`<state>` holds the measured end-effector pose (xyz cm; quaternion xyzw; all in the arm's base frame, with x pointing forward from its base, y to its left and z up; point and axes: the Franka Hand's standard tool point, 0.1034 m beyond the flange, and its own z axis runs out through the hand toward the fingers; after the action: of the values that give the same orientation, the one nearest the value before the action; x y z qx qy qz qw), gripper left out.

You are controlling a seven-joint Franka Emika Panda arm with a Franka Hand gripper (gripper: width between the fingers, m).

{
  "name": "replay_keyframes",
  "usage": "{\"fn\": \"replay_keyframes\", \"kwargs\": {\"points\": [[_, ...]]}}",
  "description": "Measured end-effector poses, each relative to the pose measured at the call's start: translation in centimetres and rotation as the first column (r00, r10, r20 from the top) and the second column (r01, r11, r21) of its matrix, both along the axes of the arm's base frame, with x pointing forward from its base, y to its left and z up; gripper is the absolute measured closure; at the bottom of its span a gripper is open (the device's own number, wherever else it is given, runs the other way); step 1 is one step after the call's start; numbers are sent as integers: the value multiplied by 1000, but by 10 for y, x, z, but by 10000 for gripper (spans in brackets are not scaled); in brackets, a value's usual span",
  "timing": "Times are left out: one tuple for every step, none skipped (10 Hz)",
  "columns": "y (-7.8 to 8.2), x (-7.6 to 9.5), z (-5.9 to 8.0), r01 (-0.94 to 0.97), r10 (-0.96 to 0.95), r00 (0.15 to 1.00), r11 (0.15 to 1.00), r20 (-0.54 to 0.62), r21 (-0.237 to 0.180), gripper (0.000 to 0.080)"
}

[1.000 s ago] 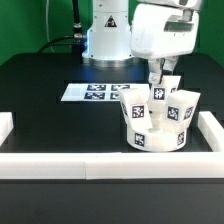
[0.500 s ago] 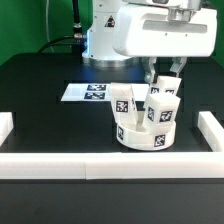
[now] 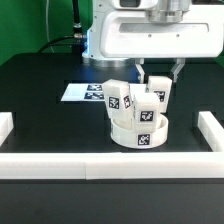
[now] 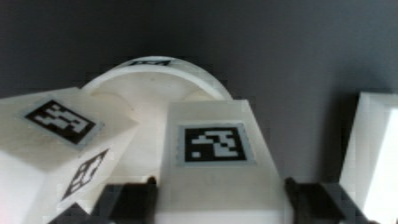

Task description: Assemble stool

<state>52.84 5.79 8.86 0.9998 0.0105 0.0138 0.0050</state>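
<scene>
The stool's round white seat disc [image 3: 139,133] lies on the black table [image 3: 50,110] with tagged sides, near the front border. At least 2 white block legs stand up from it, each bearing a black-and-white square tag: 1 leg [image 3: 118,100] on the exterior view's left, another leg [image 3: 154,92] at the back, between the gripper [image 3: 161,73] fingers

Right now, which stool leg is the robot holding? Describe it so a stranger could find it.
Start at the round seat disc on the black table, in front of the marker board. Of the tagged legs standing on it, it is the leg directly under the gripper, farthest toward the exterior view's right.
</scene>
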Motion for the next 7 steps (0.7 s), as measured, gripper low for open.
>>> {"fn": "replay_keyframes", "kwargs": {"points": [[2, 0, 0, 86, -86, 996, 996, 1, 2, 462], [2, 0, 0, 146, -146, 989, 989, 1, 4, 462], [2, 0, 0, 179, -179, 984, 984, 1, 5, 462], [3, 0, 0, 259, -259, 966, 966, 1, 8, 462], [3, -1, -1, 336, -336, 942, 942, -1, 15, 462], [2, -1, -1, 423, -423, 906, 906, -7, 34, 462], [0, 0, -1, 539, -539, 842, 840, -16, 66, 462]]}}
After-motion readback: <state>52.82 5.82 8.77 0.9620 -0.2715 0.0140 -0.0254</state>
